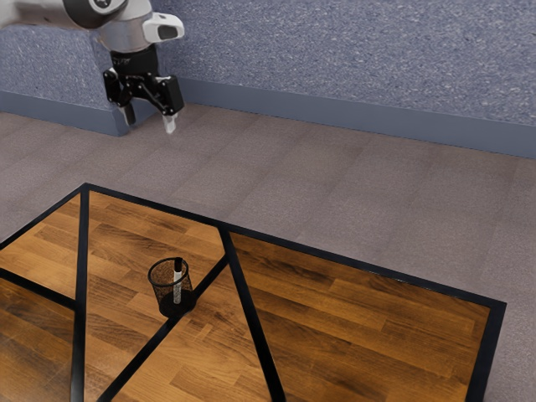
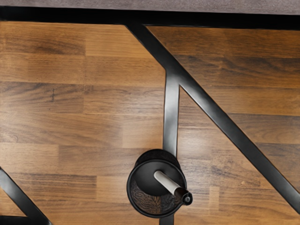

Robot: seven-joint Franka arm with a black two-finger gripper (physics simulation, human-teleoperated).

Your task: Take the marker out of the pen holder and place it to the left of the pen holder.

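Note:
High above the table, at the exterior view's upper left, my gripper [image 1: 149,124] hangs open, its two fingers apart with nothing between them. The black mesh pen holder [image 1: 159,293] stands upright on the wooden table, well below my hand. Inside it a marker [image 1: 177,286] with a white body and black upper end leans against the rim. From above, in the wrist view, the pen holder [image 2: 130,198] shows its round opening, and the marker [image 2: 167,182] slants across it with its black end at the rim.
The wooden table [image 1: 368,335] has black strips across its top and a black border [image 1: 360,264]. Grey floor [image 1: 293,184] and a blue speckled wall [image 1: 352,59] lie beyond it. Bare wood surrounds the pen holder.

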